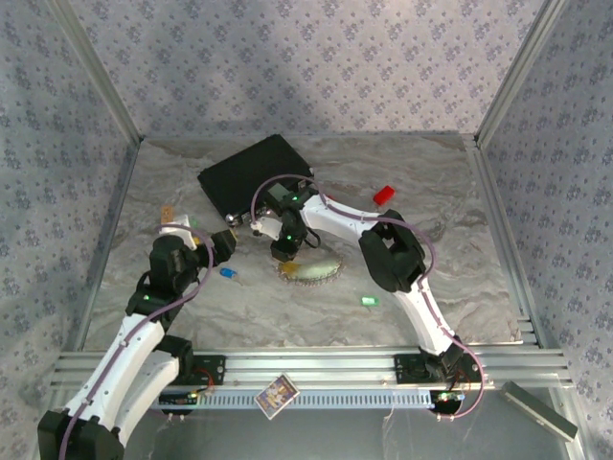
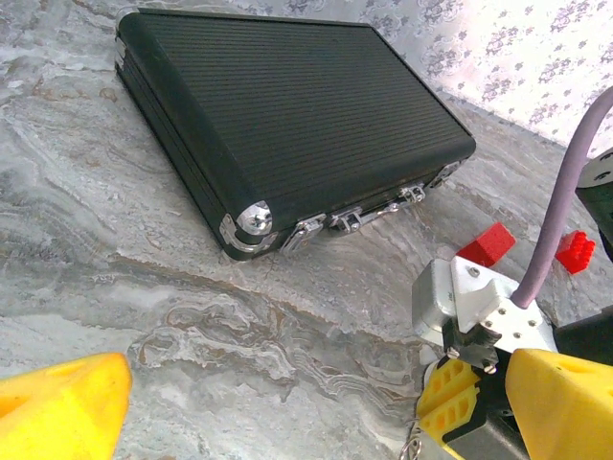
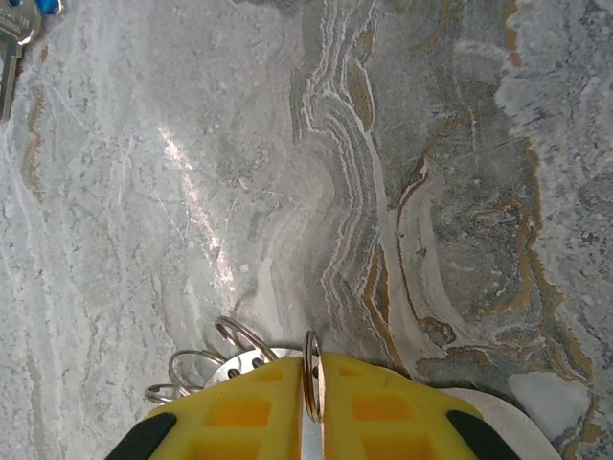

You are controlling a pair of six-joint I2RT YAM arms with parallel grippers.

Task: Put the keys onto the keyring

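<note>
The keyring (image 1: 313, 272) is a silvery metal plate carrying several split rings, lying mid-table. My right gripper (image 1: 285, 253) points down at its left end. In the right wrist view its yellow fingers (image 3: 239, 412) are shut on one upright split ring (image 3: 311, 369), with more rings (image 3: 196, 369) fanned out to the left. The blue-headed key (image 1: 228, 272) lies left of the keyring and shows again as the blue key (image 3: 17, 29). The green-headed key (image 1: 369, 301) lies to the right. My left gripper (image 1: 228, 241) hovers open above the blue key, and the left gripper (image 2: 306, 383) has nothing between its fingers.
A large black case (image 1: 254, 172) lies behind the grippers, seen closer as the case (image 2: 287, 115). A red block (image 1: 384, 195) sits at the back right. Two red blocks (image 2: 488, 244) stand past the right arm's wrist (image 2: 479, 307). A patterned card (image 1: 277, 394) lies on the front rail.
</note>
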